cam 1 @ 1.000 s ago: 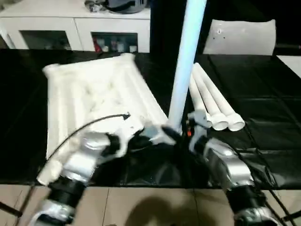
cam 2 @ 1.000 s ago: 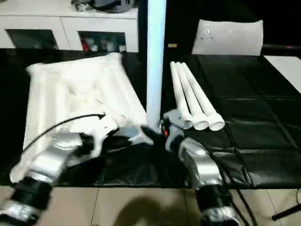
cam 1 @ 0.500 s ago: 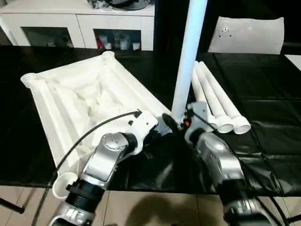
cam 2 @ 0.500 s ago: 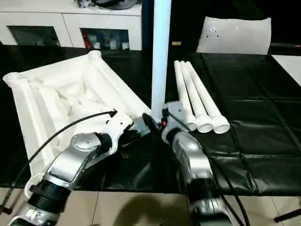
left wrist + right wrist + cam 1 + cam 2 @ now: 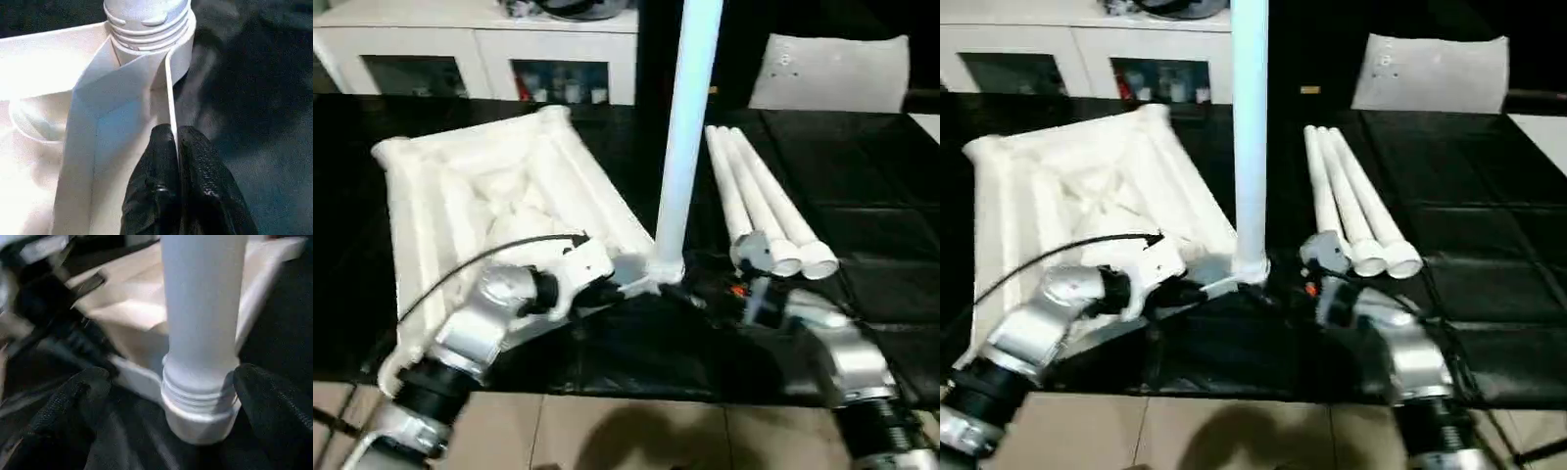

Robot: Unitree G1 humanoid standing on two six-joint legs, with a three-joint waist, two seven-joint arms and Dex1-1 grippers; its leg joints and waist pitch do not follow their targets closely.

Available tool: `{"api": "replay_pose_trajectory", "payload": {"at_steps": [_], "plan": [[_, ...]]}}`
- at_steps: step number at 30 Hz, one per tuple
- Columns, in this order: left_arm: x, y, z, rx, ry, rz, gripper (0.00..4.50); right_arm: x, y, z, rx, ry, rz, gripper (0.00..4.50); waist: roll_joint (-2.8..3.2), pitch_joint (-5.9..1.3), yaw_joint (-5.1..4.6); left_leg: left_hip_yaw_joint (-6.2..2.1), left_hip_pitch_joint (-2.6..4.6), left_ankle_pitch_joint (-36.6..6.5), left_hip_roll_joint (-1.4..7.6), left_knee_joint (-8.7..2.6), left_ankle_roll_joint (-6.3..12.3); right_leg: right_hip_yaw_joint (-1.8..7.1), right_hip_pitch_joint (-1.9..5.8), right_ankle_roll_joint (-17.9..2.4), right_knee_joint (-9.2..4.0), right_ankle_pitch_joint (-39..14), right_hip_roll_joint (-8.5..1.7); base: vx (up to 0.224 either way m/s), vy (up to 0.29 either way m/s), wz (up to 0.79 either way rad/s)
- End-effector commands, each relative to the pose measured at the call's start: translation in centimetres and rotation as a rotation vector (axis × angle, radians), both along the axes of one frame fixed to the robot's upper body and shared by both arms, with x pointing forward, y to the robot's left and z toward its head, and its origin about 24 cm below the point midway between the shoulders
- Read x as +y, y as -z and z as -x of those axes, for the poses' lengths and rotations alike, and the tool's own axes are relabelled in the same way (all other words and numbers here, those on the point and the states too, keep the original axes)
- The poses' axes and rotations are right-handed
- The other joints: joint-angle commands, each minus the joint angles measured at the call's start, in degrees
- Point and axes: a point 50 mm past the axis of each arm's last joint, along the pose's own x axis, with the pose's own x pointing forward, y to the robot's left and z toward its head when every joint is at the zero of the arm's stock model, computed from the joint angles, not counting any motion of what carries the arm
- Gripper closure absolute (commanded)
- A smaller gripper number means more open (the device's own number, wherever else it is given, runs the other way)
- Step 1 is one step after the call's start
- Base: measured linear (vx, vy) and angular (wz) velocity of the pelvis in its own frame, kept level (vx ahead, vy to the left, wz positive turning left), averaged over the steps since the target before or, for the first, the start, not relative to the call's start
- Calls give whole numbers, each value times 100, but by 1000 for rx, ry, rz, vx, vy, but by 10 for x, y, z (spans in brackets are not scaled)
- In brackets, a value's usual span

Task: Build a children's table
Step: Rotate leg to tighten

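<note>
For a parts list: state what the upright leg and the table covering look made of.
Upright leg: likely moulded plastic, smooth white with a soft sheen, ridged rings at its base. Table covering: seemingly thin black plastic sheet, glossy, creased and wrinkled.

Silver forearms w/ black wrist collars; thin black cable over left forearm (image 5: 480, 328); black textured fingers (image 5: 205, 181).

Upturned on the black-covered surface (image 5: 862, 166): large white ribbed plastic tabletop (image 5: 499, 211), at the left. Upright in its near right corner socket (image 5: 198, 418): one long white tube leg (image 5: 685, 127). Flat to the right, side by side: three more white tube legs (image 5: 759, 206). Behind those: flat white panel (image 5: 830, 73).
</note>
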Motion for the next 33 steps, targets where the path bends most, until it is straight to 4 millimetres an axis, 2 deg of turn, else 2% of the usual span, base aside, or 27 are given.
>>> {"api": "replay_pose_trajectory", "payload": {"at_steps": [1,9,10,12,13,16,18,19,22,25,33], "plan": [[2,11,8,71,168,-81,450,1,-4,-1,-23,-101,61,4,39,-294,22,-22,-11,-1139,128,-345,282,160,282,-1235,-446,-1005,-318,0,0,0],[8,9,12,114,367,-162,450,3,-4,-7,-34,-216,135,4,38,-316,101,4,23,-1032,153,-327,226,165,289,-1407,-366,-632,-323,0,0,0],[8,9,13,117,386,-169,450,4,-4,-7,-33,-224,133,32,20,-317,117,12,19,-975,151,-321,231,163,298,-1424,-358,-508,-317,0,0,0],[8,10,13,117,419,-182,450,6,-4,-7,-25,-253,132,40,34,-321,142,13,19,-950,156,-321,239,158,302,-1447,-343,-458,-322,0,0,0],[7,10,13,116,435,-187,450,8,-3,-7,-19,-271,133,40,0,-321,149,16,20,-949,157,-318,251,155,304,-1445,-347,-462,-322,0,0,0],[6,11,12,112,455,-190,450,11,-1,-5,-3,-317,125,78,15,-310,194,21,22,-1040,161,-322,221,164,294,-1375,-367,-749,-337,0,0,0],[6,11,11,112,456,-190,450,12,-1,-5,0,-324,122,88,16,-314,213,17,28,-1048,166,-326,191,164,290,-1360,-361,-783,-336,0,0,0],[7,11,11,111,462,-191,450,13,0,-5,0,-332,119,113,13,-315,213,13,18,-1046,165,-327,170,165,296,-1352,-356,-770,-338,0,0,0],[7,11,10,111,468,-194,450,14,0,-5,4,-342,113,122,10,-313,211,12,17,-1079,159,-327,160,162,291,-1331,-362,-828,-331,0,0,0],[8,12,9,112,478,-200,450,18,1,-5,11,-364,101,161,19,-316,213,11,14,-1054,155,-326,149,161,293,-1320,-366,-858,-332,0,0,0],[11,13,8,127,425,-169,450,22,3,-3,37,-375,68,180,11,-313,212,10,17,-1078,165,-337,122,163,290,-1288,-370,-995,-340,0,0,0]]}}
